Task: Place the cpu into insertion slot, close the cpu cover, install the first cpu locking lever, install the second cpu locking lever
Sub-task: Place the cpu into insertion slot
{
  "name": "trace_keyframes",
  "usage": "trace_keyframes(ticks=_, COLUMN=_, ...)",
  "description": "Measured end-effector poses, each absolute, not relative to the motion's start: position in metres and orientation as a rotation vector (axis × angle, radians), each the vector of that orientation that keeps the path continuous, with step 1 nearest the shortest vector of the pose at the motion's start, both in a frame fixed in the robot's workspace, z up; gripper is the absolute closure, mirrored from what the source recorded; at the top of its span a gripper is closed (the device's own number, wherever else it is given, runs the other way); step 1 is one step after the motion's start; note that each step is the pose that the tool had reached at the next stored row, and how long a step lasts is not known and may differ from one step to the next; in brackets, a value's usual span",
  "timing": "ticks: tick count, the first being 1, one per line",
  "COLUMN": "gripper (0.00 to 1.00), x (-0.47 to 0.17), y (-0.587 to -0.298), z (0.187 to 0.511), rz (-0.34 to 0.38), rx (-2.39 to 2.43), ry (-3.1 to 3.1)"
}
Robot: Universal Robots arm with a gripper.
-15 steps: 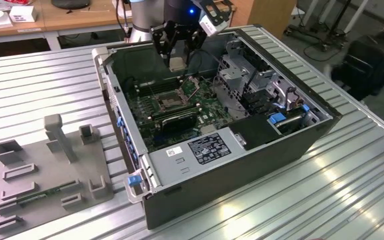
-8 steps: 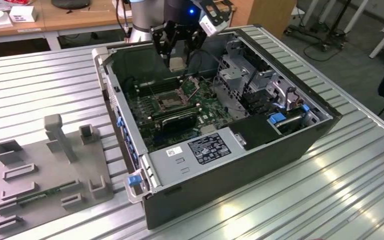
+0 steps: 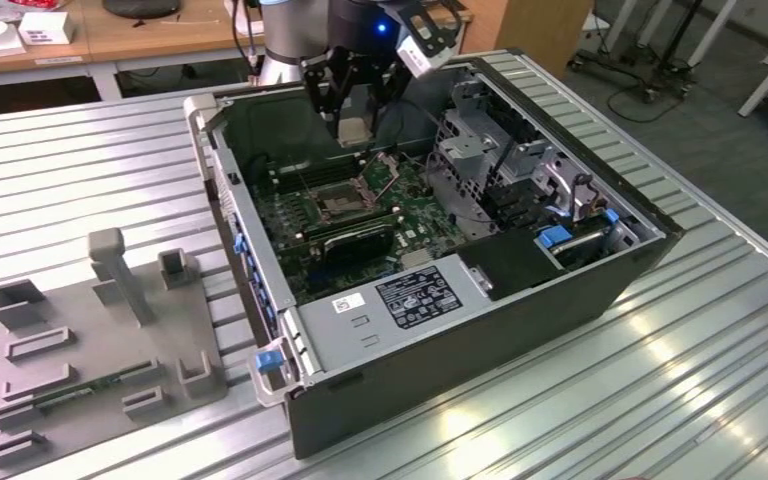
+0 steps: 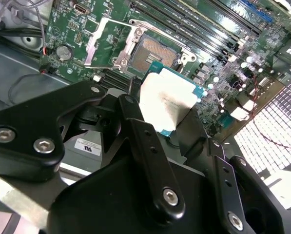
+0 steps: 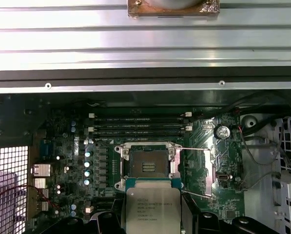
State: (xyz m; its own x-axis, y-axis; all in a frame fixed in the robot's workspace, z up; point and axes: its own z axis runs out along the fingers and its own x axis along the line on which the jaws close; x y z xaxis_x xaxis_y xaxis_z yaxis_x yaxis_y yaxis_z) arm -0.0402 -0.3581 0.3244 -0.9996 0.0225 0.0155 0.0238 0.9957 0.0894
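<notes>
The gripper (image 3: 353, 122) hangs over the open computer case (image 3: 491, 330) with its fingers clamped on the cpu (image 3: 353, 132), pinching the chip by two opposite edges. In the second wrist view the cpu (image 4: 167, 100) shows its pale metal face between the black fingers (image 4: 130, 114). It sits above the green motherboard (image 4: 218, 73) and apart from the insertion slot (image 4: 157, 51), not in it. The slot (image 5: 147, 168) lies bare in the first wrist view, dark centre exposed, with the cpu (image 5: 152, 207) just short of its rim and not yet squared up over it. The cpu cover (image 4: 117, 61) is swung open to one side, silver frame clear of the socket. Here is the danger, as I judge it: the contacts in that bare socket look delicate, and a chip that comes down offset, rotated or tipped on one edge could bend them or ride up on the rim. The grip covers only thin edges, so a slip could drop the chip onto the board. The open cover sits close enough that a wide finger might clip it.
</notes>
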Motion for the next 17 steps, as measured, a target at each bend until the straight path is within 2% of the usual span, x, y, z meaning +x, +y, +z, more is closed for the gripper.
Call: trace_keyframes(ticks=17, gripper=0.46, x=-0.0413, y=-0.3578, z=0.3161, rz=-0.14, rx=-0.037, ry=-3.124)
